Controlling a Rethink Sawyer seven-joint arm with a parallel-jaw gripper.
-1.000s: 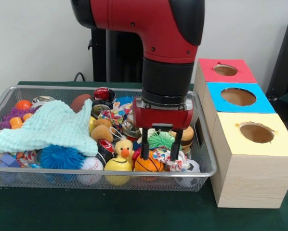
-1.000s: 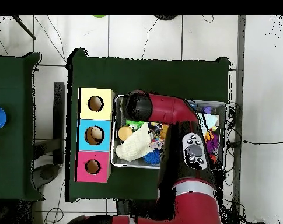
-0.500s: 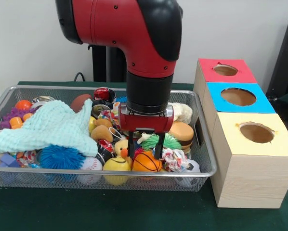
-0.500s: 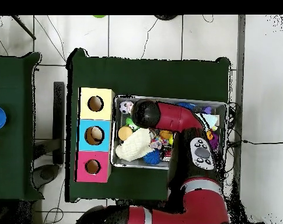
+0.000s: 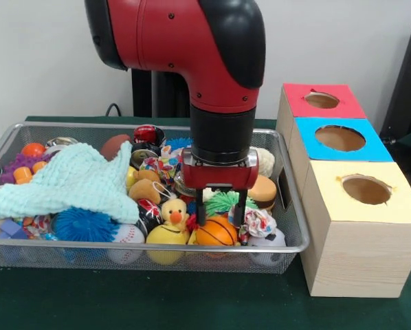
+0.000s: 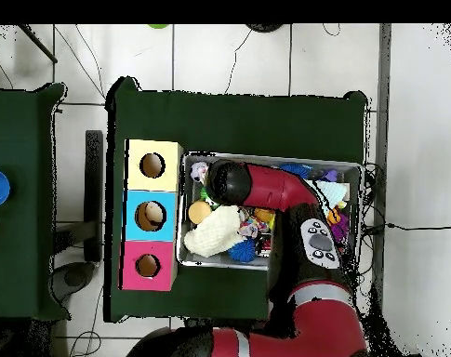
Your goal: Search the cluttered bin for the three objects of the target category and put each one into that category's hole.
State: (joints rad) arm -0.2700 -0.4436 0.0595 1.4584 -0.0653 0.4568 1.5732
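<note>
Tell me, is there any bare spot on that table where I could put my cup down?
Yes: the green tablecloth is bare along the front, between the wire basket and the table's near edge, and left of the yellow-topped box. The overhead view shows the same bare strip on the basket's side away from the robot. The basket itself is packed with toys, with the tool low among them.

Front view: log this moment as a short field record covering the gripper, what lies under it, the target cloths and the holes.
gripper: open, fingers straddling the top of the orange basketball-patterned toy ball
bin: silver wire mesh basket, crowded with toys
visible target cloth: small white multicolour-patched cloth, beside the gripper, toward the boxes
large mint knitted cloth: draped over toys at the bin's other end
target hole: yellow-surround round hole on the pale wooden box, nothing seen inside
</note>
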